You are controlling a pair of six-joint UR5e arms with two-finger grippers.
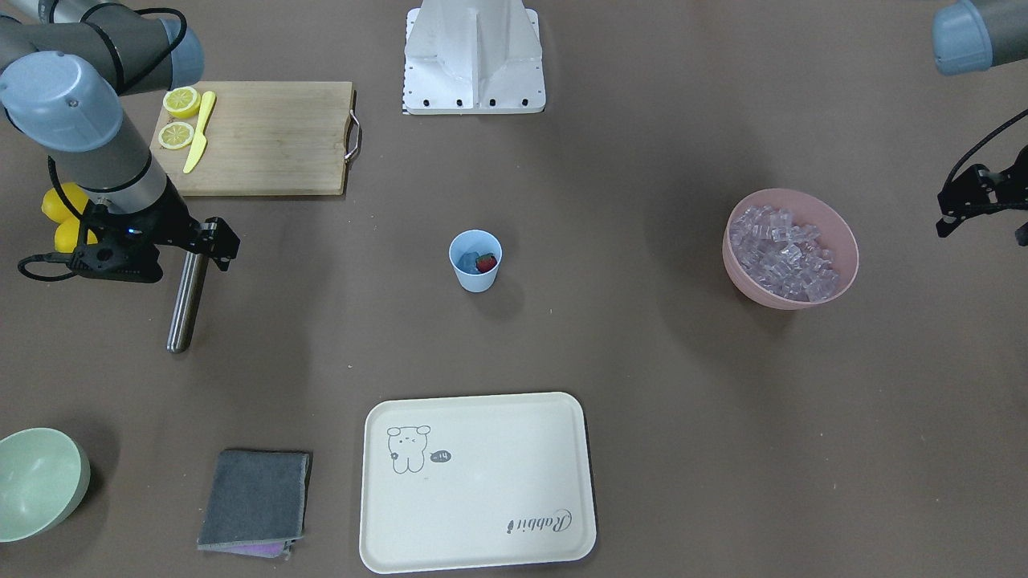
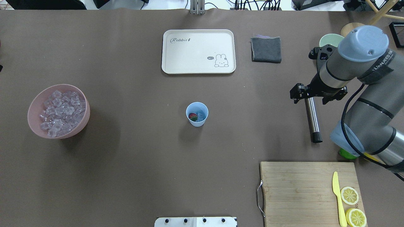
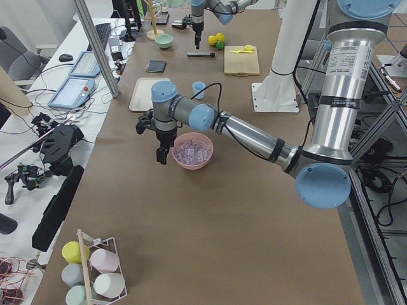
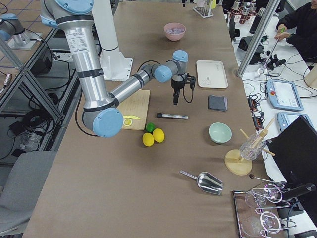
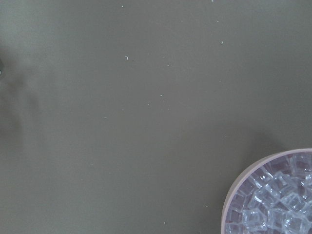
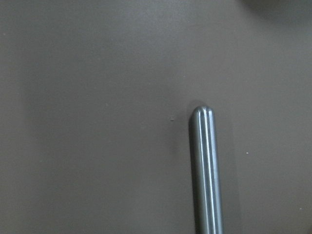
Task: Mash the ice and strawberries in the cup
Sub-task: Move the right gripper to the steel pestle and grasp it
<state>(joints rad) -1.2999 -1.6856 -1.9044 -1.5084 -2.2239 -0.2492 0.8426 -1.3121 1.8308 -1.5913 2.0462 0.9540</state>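
Observation:
The light blue cup [image 1: 475, 277] [image 2: 197, 122] stands upright mid-table. Inside it lie a red strawberry [image 1: 486, 262] [image 2: 193, 117] and some ice [image 1: 467, 261] [image 2: 201, 114]. More ice [image 1: 785, 250] fills the pink bowl [image 1: 847, 269] [image 2: 35, 101]. A metal muddler rod [image 1: 187, 301] [image 2: 312, 119] [image 6: 204, 170] lies flat on the table. My right gripper [image 2: 315, 94] [image 4: 175, 100] hangs just above its rounded end, and its fingers are spread open. Beside the pink bowl my left gripper [image 1: 981, 210] [image 3: 163, 154] points down, and it is wide open.
A wooden cutting board [image 1: 265, 136] carries two lemon halves [image 1: 178, 119] and a yellow knife [image 1: 199, 132]. Whole lemons [image 1: 64, 215] lie under the right arm. At the operators' side are a cream tray [image 1: 478, 482], a grey cloth [image 1: 255, 498] and a pale green bowl [image 1: 36, 482].

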